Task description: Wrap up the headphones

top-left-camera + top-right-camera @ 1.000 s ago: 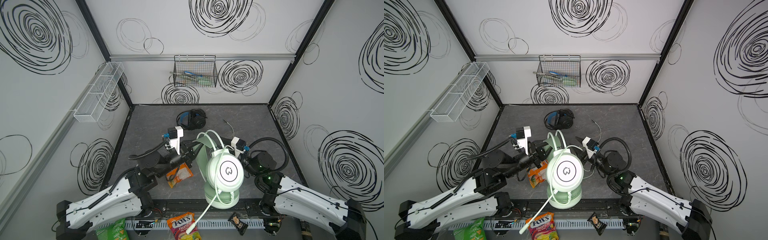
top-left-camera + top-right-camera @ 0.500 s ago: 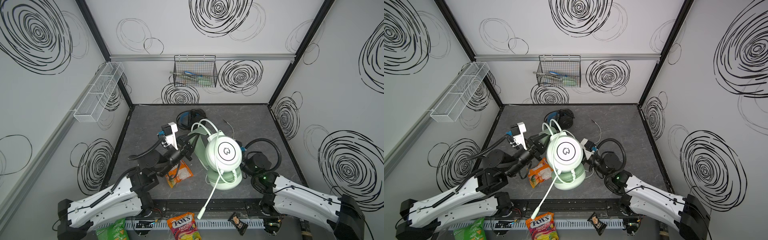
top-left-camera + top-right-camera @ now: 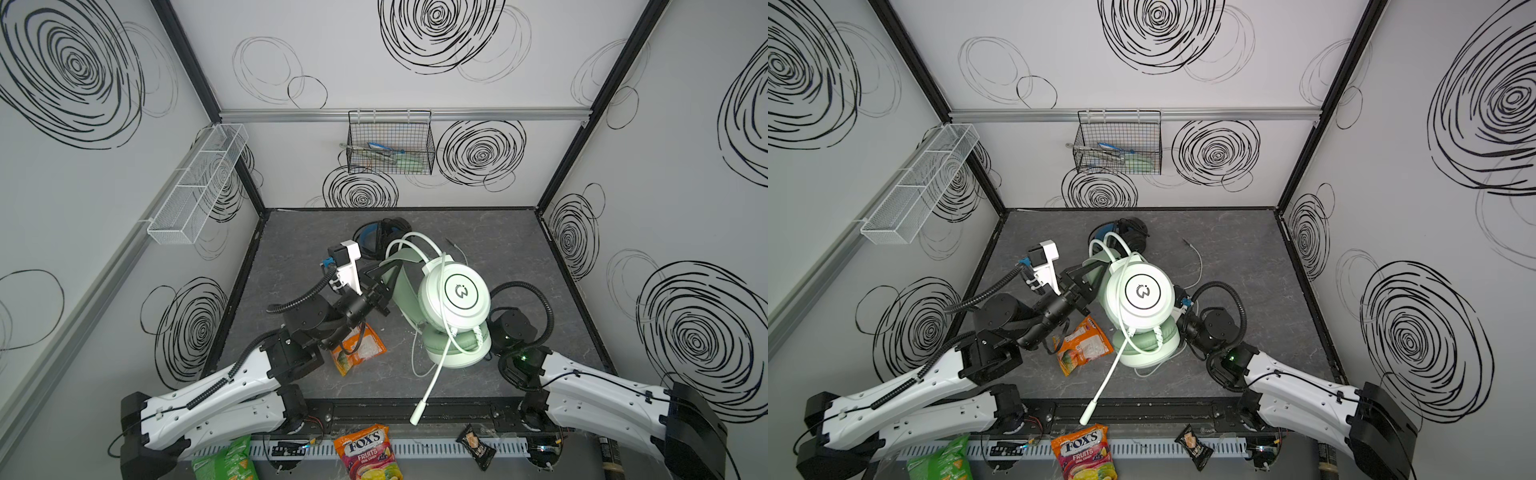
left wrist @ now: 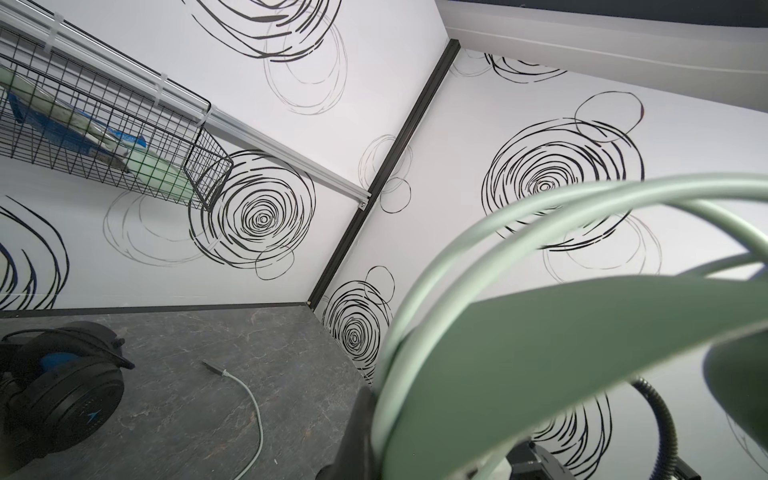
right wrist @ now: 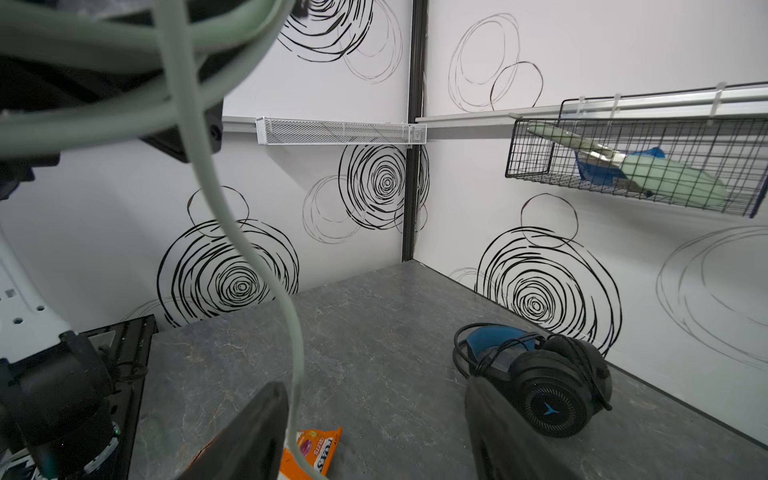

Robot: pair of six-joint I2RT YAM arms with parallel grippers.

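While the left tool (image 3: pixel 384 280) was clenched on the headband of the pale mint-green over-ear headset (image 3: pixel 455 293), the right tool (image 5: pixel 374 415) stood released, the headset's whitish cable (image 5: pixel 286 316) hanging just beside one finger. The black over-ear headset with blue inner headband (image 5: pixel 544 386) lay beyond both tools on the grey marbled surface (image 5: pixel 374 332).

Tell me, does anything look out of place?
Yes. The mint headset, gripped by the left gripper, trails its whitish cable loose across the table, and an orange snack packet lies beneath that arm.
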